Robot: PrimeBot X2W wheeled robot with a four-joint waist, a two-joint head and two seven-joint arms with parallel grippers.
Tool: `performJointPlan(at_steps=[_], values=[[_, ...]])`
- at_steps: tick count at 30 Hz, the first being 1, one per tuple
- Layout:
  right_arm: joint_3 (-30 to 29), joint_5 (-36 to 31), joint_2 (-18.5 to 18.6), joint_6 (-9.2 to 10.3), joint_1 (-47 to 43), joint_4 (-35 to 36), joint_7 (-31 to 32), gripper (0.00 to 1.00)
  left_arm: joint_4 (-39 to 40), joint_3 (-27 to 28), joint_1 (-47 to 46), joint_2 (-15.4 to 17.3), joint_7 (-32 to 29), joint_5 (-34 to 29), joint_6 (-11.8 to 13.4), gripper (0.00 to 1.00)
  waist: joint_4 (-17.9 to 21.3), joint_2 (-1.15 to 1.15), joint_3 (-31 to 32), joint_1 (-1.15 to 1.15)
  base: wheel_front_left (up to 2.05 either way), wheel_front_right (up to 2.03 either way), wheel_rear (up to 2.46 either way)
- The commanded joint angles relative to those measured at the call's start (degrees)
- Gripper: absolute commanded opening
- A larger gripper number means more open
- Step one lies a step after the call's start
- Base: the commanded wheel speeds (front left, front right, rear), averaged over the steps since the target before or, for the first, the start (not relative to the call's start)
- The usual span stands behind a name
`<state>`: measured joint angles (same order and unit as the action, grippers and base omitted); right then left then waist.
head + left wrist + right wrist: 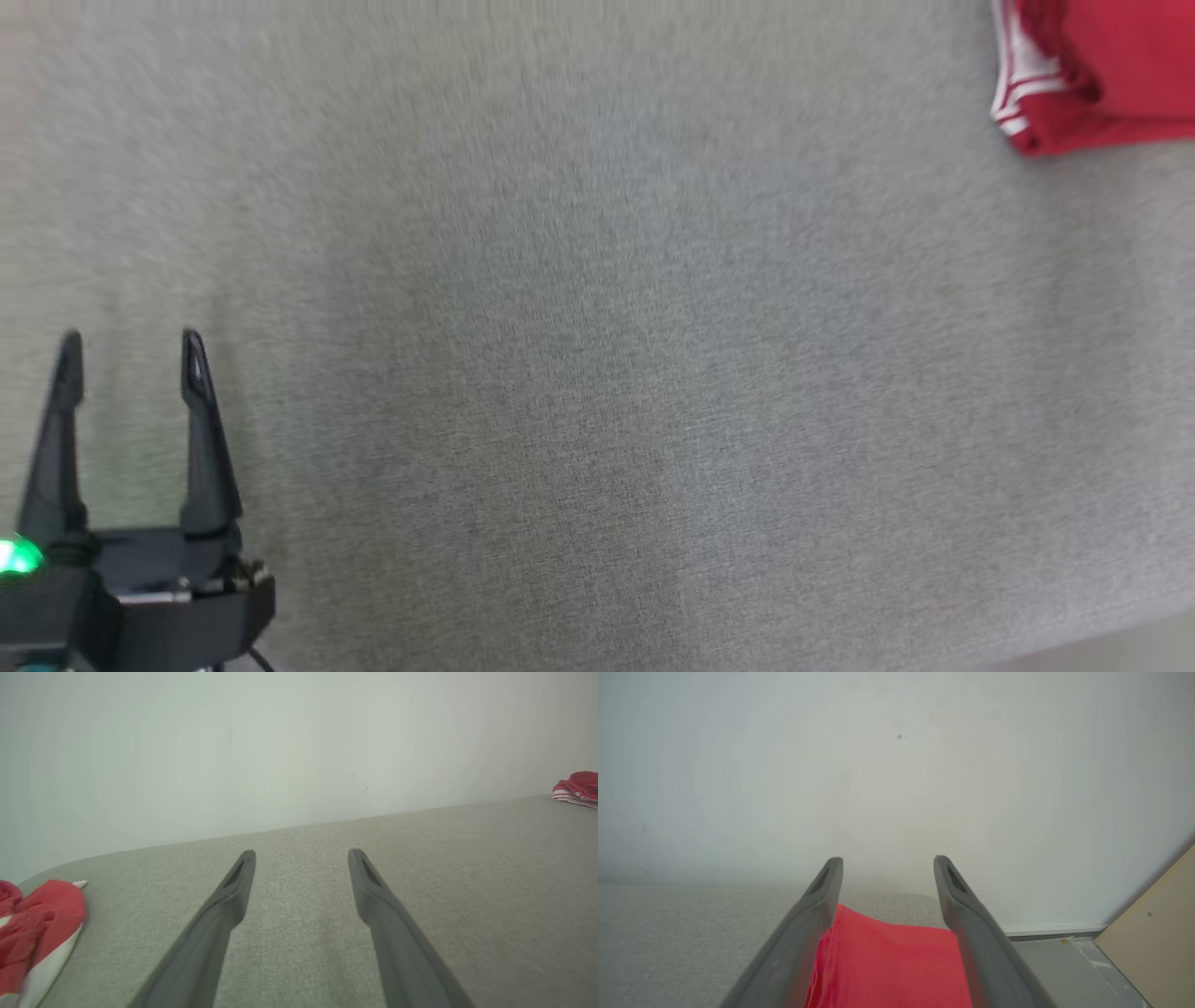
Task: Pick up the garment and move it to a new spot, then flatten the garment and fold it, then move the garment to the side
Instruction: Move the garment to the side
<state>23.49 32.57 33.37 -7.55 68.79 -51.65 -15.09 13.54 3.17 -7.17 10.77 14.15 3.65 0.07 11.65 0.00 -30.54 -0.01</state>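
Note:
The garment [1102,75] is red with white stripes at one edge and lies folded at the far right of the grey fabric surface [597,373]. The left wrist view shows the garment [577,788] small at the far right. My left gripper [131,341] stands open at the lower left, far from it, with nothing between its fingers [301,853]. In the right wrist view my right gripper [888,860] is open just above the garment [887,966]. Red cloth shows between and under its spread fingers, and they are not closed on it.
Another crumpled red and white cloth [37,933] lies at the surface's left end. A pale wall [299,742] runs behind the surface. Past the right end are grey floor [1064,970] and a leaning beige board [1148,933]. The surface's near edge [1120,644] shows at the lower right.

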Motion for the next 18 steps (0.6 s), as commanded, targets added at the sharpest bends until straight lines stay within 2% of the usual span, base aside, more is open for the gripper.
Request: performJointPlan(at_steps=[1,10,18], values=[[-1.99,-1.30,-1.00,0.14,-4.69,2.47,-0.07,1.00,-1.83,0.09,1.63,-0.73,0.66,1.06,0.23,1.00,-1.78,0.00,7.53,0.01,0.00,0.00,0.00],[-7.75,-4.98,-5.45,0.15,-21.52,12.89,-0.07,1.00,-7.74,0.43,5.61,-3.13,1.03,3.02,-0.56,1.00,-3.31,0.00,16.48,0.01,0.00,0.00,0.00],[-11.96,-6.26,-9.92,0.15,-34.43,20.85,-0.08,1.00,-9.90,1.44,8.43,-4.08,1.06,3.49,-1.18,1.00,-4.33,0.00,20.62,0.01,0.00,0.00,0.00]])
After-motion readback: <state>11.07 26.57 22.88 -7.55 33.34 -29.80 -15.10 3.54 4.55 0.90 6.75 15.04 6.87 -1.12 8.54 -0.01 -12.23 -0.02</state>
